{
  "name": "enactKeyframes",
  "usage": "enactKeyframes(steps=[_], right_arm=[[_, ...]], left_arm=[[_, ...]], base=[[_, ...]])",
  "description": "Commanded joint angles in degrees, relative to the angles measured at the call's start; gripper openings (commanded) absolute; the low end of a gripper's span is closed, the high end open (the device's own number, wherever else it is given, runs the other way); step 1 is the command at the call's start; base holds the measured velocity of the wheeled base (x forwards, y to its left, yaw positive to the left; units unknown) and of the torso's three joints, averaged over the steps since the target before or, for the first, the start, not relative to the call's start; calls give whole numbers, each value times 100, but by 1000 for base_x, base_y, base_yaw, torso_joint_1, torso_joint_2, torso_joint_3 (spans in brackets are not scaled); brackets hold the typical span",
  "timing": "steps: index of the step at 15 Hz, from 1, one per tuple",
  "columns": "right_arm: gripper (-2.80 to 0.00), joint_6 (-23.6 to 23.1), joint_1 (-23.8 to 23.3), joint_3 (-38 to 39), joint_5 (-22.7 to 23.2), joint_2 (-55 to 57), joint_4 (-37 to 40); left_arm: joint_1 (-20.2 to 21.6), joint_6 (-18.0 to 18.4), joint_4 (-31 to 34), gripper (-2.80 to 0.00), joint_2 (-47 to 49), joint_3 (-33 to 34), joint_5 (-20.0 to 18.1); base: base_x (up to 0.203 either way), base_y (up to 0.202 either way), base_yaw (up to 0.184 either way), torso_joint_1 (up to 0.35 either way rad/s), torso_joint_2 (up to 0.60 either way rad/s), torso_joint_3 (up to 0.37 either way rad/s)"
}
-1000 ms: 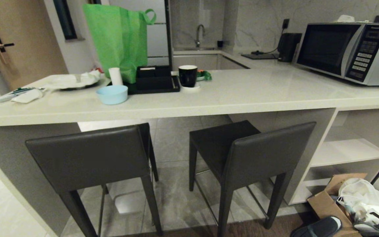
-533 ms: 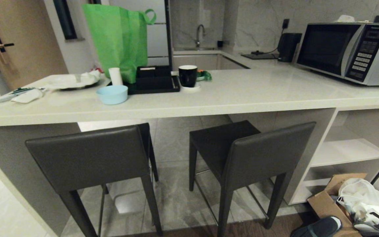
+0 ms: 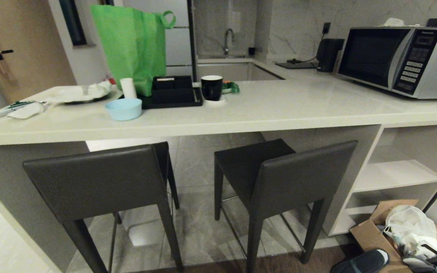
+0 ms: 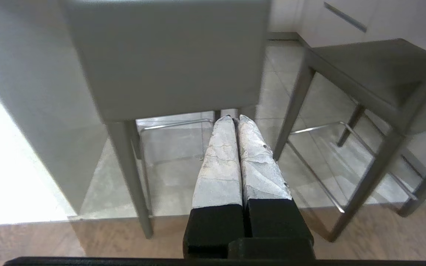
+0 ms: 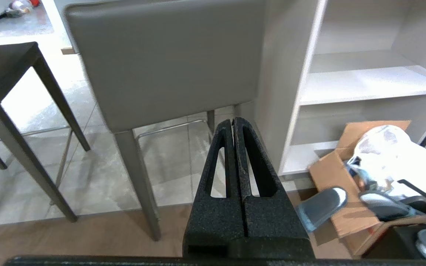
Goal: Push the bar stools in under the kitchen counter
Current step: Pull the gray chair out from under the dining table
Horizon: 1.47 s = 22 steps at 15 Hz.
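Fingers of the left gripper (image 4: 235, 119) are pressing together, holding nothing, and pointing at the lower edge of the left stool's (image 3: 97, 182) backrest, which is standing just ahead of the tips and apart from them. Fingers of the right gripper (image 5: 233, 120) are likewise meeting along their length, empty, and aiming below the right stool's (image 3: 285, 176) backrest, also without contact. Both bar stools are standing with their backrests out in front of the kitchen counter's (image 3: 241, 113) front edge, their seats only partly beneath the worktop; the pushing appears not yet begun, and both stools seem left to move. Beyond the fingers, the knee space under the worktop is lying open, tiled floor showing between the stool legs. The right stool is sitting turned at an angle, close beside the panel bounding the white shelves (image 5: 364, 79), so little side room is remaining there. A cardboard box (image 5: 350, 177) of clutter is crowding the floor beside the right gripper.
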Motion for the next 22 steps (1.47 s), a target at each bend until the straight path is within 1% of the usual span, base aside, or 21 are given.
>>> enactKeyframes(steps=[1,19,22], right_arm=[[-280,1,5,1,-2,2,2],[-280,1,5,1,-2,2,2],[-280,1,5,1,-2,2,10]], left_arm=[[2,-4,0,-280,-9,26,-4],[2,-4,0,-280,-9,26,-6],[2,-4,0,-280,-9,26,-2]], base=[[0,-186,-3,2,-5,9],[0,-195,1,3,3,3],[0,-128,3,2,2,2]])
